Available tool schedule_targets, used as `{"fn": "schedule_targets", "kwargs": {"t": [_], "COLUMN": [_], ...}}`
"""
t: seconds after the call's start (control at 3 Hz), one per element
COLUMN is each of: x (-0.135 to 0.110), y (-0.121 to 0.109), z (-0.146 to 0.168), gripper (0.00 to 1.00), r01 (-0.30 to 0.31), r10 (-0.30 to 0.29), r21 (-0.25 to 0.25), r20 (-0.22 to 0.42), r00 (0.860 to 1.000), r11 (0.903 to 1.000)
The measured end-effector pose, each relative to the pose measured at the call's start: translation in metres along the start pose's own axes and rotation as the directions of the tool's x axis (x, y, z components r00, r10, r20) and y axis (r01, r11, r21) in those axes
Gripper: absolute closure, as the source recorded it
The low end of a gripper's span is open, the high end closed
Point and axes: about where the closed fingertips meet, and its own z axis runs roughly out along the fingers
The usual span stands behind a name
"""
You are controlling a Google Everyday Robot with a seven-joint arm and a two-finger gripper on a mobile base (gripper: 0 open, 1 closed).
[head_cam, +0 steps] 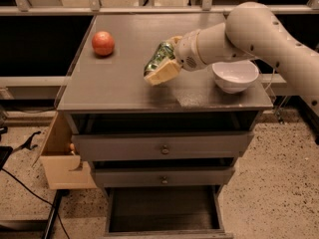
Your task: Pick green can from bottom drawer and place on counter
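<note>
The green can (158, 58) is tilted between the fingers of my gripper (162, 63), which is shut on it. The gripper holds the can just above the middle of the grey counter (119, 86); I cannot tell if the can touches the surface. The arm reaches in from the upper right. The bottom drawer (164, 210) stands pulled open below, its dark interior showing nothing inside.
A red apple (102, 43) sits at the counter's back left. A white bowl (235, 75) sits at the right edge, under the arm. Two knobbed drawers are shut. A cardboard box (60, 158) stands left of the cabinet.
</note>
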Motion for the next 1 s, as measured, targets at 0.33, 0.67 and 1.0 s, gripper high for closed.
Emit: {"fn": "schedule_targets", "kwargs": {"t": [0.33,0.67,1.0], "x": [0.003,0.005,0.01], "y": [-0.005,-0.007,-0.008], "z": [0.021,0.037,0.05], "gripper": [1.0,1.0,1.0], "r01": [-0.019,-0.04,-0.075], "r10": [0.019,0.04,0.075], "r21": [-0.01,-0.023,-0.042], "r20": [-0.002,-0.005,-0.001], "r00": [1.0,0.999,0.997], "r11": [0.9998,0.9989,0.9963]}}
